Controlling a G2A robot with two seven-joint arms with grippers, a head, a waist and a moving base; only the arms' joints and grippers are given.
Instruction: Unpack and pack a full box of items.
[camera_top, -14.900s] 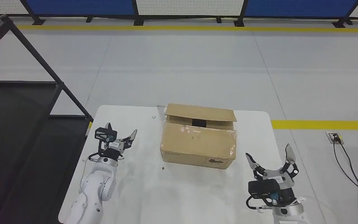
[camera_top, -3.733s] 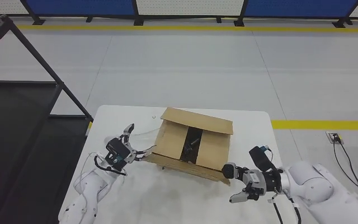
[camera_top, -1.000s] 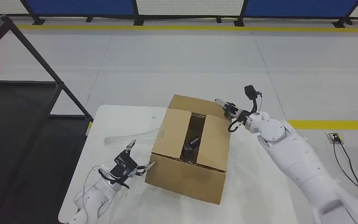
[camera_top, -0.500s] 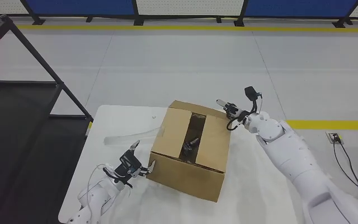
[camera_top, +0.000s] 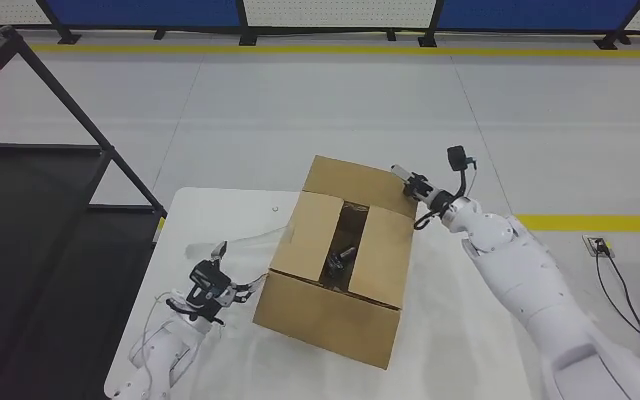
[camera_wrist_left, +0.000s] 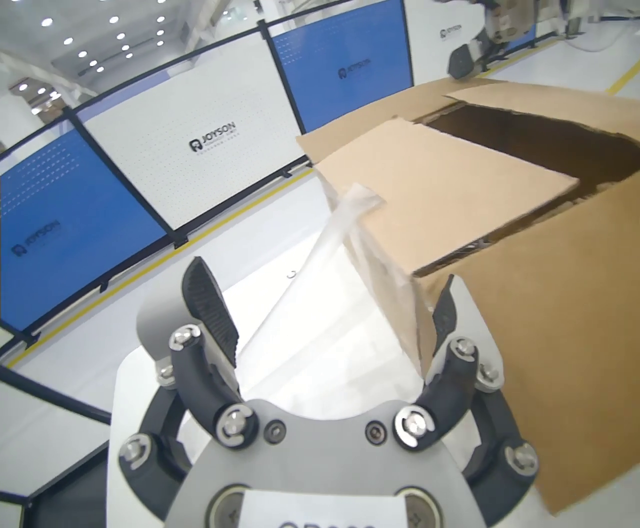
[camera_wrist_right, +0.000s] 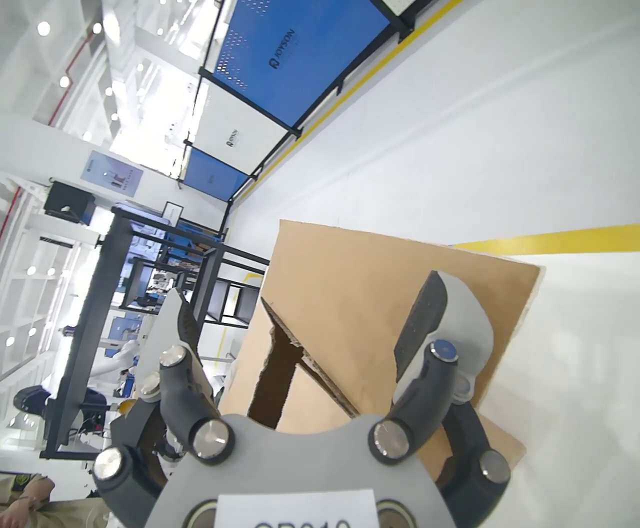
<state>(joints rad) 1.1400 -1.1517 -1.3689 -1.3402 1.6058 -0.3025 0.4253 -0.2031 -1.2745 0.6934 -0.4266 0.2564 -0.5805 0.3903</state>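
Observation:
A brown cardboard box stands turned at an angle in the middle of the white table. Its two top flaps are parted, and a dark item shows in the gap. A strip of clear tape trails from the box's left corner toward the table. My left gripper is open at the box's near left corner; in the left wrist view one fingertip lies against the box side. My right gripper is open over the far right corner of the flap.
A black metal rack stands off the table's left side. Bare table lies left of the box and along its right side. Blue and white partition panels line the far floor.
The box, only partly open and square at the start, now has its flaps parted and is turned. In the last second my left gripper drew back to the left and my right gripper shifted slightly along the far corner.

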